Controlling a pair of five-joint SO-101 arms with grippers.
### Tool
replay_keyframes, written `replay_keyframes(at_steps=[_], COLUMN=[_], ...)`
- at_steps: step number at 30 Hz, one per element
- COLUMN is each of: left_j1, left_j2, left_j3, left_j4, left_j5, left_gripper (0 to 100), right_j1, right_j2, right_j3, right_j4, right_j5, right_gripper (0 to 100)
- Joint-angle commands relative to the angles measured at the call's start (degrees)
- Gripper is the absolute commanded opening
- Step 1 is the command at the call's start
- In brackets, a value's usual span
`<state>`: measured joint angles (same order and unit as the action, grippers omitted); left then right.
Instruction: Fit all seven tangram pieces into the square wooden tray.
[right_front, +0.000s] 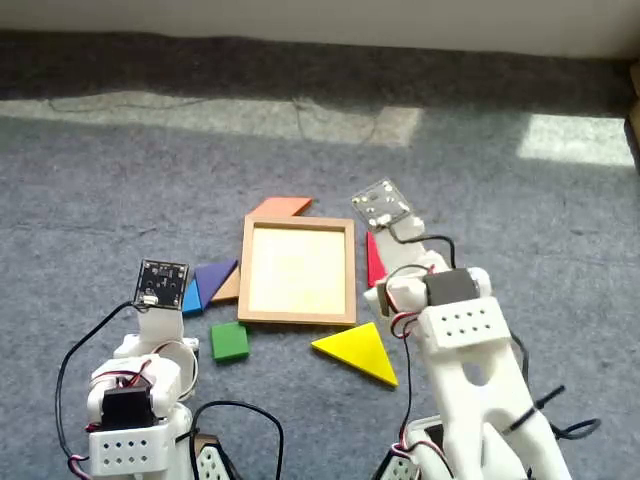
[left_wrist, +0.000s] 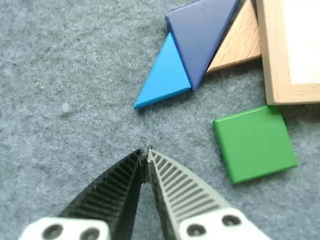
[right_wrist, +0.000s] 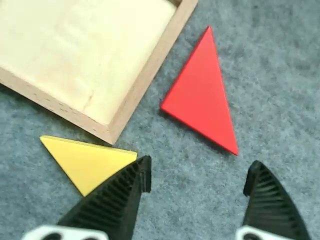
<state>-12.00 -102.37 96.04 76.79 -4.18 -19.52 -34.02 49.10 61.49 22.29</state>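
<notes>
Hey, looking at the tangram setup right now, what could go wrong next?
The right tool hangs open near the flat red triangle; closing could skid it on the carpet or against the tray. One finger overlaps the yellow triangle's corner and might nudge it.

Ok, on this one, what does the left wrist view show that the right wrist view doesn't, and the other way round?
In the left wrist view, not the right: the light blue triangle, dark blue piece, wood-coloured piece and green square, with the left gripper shut. In the right wrist view, not the left: the red triangle and yellow triangle, with the right gripper open. Both share part of the wooden tray and the grey carpet.
</notes>
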Motion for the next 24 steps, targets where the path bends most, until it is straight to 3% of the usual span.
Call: replay_keyframes(at_steps=[1,13,24], left_j1=[-0.75,-0.75,-0.75], left_j2=[-1.98,-1.98,-1.98], left_j3=[1.1,1.1,1.1], left_j4=[0.26,0.26,0.26], left_j5=[0.18,0.18,0.18], left_gripper=[1,1,1], right_j1=[-2.15,-1.98,0.92], right_j2=[7.96,35.82,47.87], right_j3=[-6.64,-24.84,-33.27], right_j4=[-2.59,-2.86,-2.86], right_j5=[2.11,4.4,4.4], right_gripper=[29.6,29.6,29.6])
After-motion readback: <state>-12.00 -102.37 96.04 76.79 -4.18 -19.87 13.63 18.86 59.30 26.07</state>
